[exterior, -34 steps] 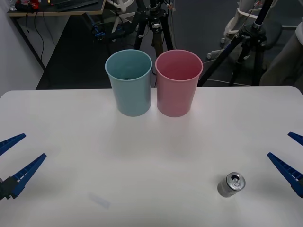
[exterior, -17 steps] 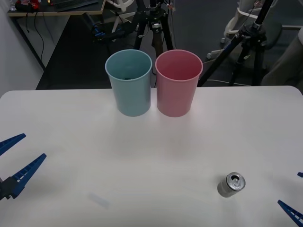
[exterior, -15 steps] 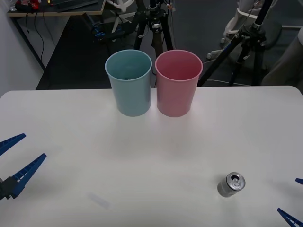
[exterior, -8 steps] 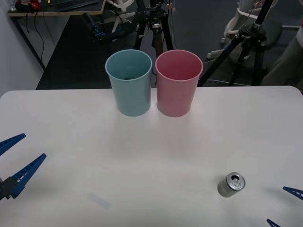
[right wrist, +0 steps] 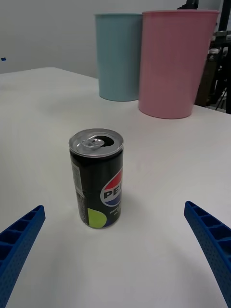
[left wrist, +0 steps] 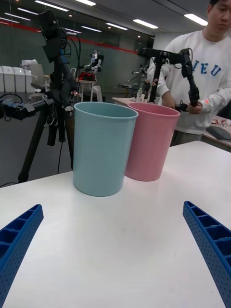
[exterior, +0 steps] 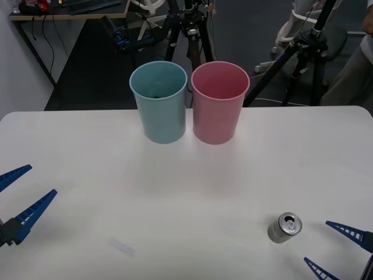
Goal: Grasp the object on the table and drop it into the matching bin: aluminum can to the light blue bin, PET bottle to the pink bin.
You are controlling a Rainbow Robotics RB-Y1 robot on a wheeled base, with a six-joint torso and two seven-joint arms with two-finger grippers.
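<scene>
- Front view: the can (exterior: pixel 284 227) stands upright on the table (exterior: pixel 186 192), towards four o'clock from the centre, silver top with an opened tab. The blue bin (exterior: pixel 159 102) and pink bin (exterior: pixel 219 102) stand side by side at twelve o'clock. The right gripper (exterior: pixel 337 248) sits spread wide at the can's four o'clock, holding nothing; 0.5 s ago only its tips showed at the corner. The left gripper (exterior: pixel 20 192), at nine o'clock, is wide open, empty and unmoved.
- Right wrist view: the can (right wrist: pixel 96 184) is black with a Pepsi logo, ahead of the open fingers (right wrist: pixel 208 240), untouched.
- Left wrist view: both bins (left wrist: pixel 103 147) stand ahead of its parted fingers (left wrist: pixel 209 252).
</scene>
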